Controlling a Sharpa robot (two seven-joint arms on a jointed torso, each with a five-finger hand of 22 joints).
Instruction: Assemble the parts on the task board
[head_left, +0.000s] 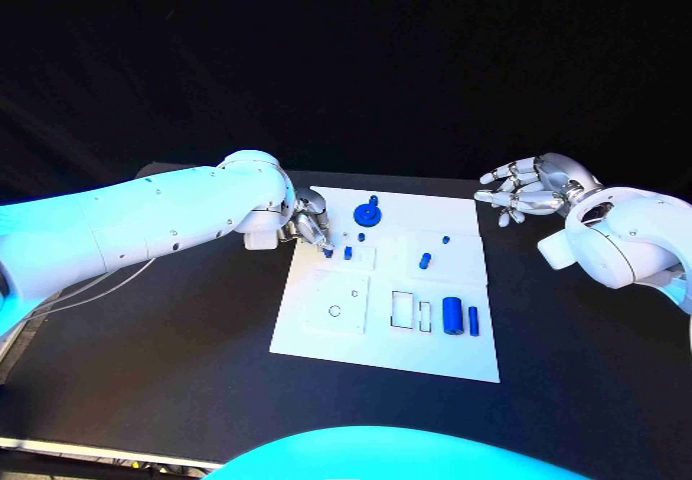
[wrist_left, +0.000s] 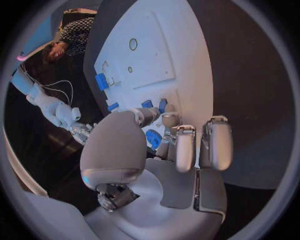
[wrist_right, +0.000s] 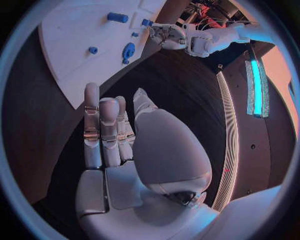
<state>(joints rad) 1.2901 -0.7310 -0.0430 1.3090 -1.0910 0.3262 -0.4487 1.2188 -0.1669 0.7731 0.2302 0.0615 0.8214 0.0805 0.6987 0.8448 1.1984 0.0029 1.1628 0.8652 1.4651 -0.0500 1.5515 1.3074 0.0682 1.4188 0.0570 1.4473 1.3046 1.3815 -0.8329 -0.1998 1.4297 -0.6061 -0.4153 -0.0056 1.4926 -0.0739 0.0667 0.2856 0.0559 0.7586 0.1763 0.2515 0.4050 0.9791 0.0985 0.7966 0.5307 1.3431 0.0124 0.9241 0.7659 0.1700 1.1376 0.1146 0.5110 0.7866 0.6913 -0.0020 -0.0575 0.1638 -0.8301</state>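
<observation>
Clearly the left hand is nearer: its fingers curl down at the task board's left edge, touching a small blue part; grip unclear. Right hand hovers open, off the board's far right corner.

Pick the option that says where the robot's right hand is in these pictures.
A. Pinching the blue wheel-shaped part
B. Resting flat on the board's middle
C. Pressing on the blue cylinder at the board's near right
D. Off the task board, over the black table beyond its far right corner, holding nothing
D: in the head view the right hand hovers with fingers spread over the black table, clear of the task board.
</observation>
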